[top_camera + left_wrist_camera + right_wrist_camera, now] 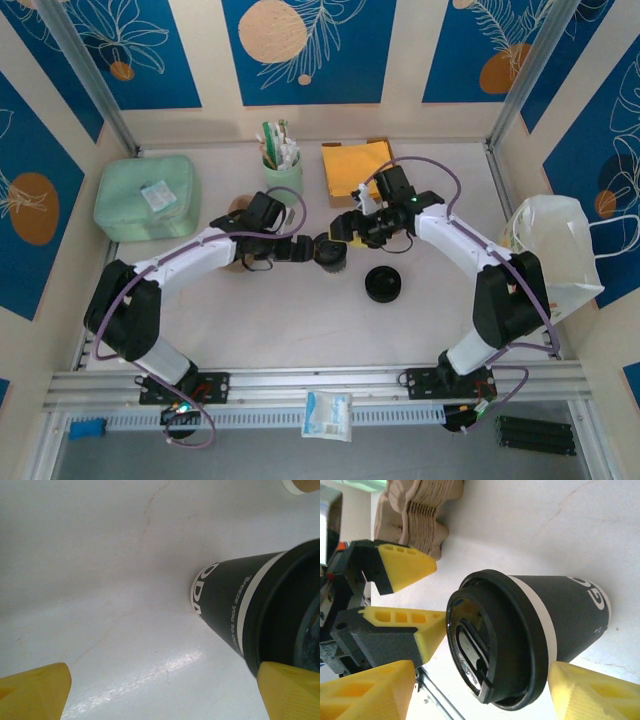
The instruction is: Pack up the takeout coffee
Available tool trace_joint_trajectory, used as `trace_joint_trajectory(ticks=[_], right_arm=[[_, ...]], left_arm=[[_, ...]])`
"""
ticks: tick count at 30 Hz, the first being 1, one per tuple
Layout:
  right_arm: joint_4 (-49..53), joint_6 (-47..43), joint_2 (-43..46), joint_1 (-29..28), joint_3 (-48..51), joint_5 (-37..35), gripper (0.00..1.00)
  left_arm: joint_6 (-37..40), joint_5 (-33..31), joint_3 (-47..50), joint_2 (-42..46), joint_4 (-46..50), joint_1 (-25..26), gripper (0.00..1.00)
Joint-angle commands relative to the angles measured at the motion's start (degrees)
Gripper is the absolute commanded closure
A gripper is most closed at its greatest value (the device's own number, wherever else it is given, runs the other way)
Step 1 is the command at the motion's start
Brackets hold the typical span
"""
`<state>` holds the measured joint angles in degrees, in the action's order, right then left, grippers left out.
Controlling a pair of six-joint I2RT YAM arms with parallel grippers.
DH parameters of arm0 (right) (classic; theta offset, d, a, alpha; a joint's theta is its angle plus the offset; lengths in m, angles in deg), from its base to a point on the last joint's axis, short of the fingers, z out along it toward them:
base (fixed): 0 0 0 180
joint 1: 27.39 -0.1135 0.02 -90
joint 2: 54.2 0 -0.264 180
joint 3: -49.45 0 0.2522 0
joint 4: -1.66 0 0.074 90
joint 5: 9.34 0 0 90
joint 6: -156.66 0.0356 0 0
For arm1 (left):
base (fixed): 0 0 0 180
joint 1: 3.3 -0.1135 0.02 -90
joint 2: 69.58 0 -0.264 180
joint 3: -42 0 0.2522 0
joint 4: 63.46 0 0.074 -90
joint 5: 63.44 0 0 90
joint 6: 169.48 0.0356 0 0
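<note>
- A white table [300, 320] boxed in by blue, leaf-patterned wall panels. A pale green box [125, 210] sits at the back left, a white plastic bag [558, 250] at the right edge, and a stack of black lids [383, 285] near the middle.
- The takeout coffee [555, 615] is a dark cup with white lettering and a black sip lid on top. It stands near the table's centre, between the two wrists. It looks upright on its base, so its long axis runs vertical, lid up.
- The right gripper [482, 680] hangs over it with jaws spread, one yellow finger on each side of the lid. One finger is just at the rim and the other is plainly apart from it (so nothing is pinched).
- The left gripper [437, 592] is spread wide too and holds nothing. Its fingertips are just beside the lid, on the side toward the stack of brown pulp carriers [415, 510].
- The right arm is the nearer one: the cup lies inside its jaws, but off to one side of the left fingers.
- My reading is that whichever arm takes it should close across the cup's body, square to that vertical axis, and keep it lid-up.
</note>
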<state>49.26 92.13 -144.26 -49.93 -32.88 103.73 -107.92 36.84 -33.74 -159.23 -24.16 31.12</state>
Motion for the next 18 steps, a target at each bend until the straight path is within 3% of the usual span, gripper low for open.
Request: trace_joint_trajectory(ticks=[1,8,18], right_arm=[[0.8,-0.2,3.9,2.6,0.5,2.7,0.29],[0.4,0.2,4.5,5.7,3.2,2.6,0.3],[-0.7,0.4,8.2,12.2,9.4,4.6,0.4]], left_arm=[[1.0,-0.4,-2.3,0.3,1.8,0.4,0.04],[0.9,0.3,-4.0,0.0,1.8,0.4,0.04],[1.3,2.0,-10.7,-1.3,3.0,1.0,0.04]])
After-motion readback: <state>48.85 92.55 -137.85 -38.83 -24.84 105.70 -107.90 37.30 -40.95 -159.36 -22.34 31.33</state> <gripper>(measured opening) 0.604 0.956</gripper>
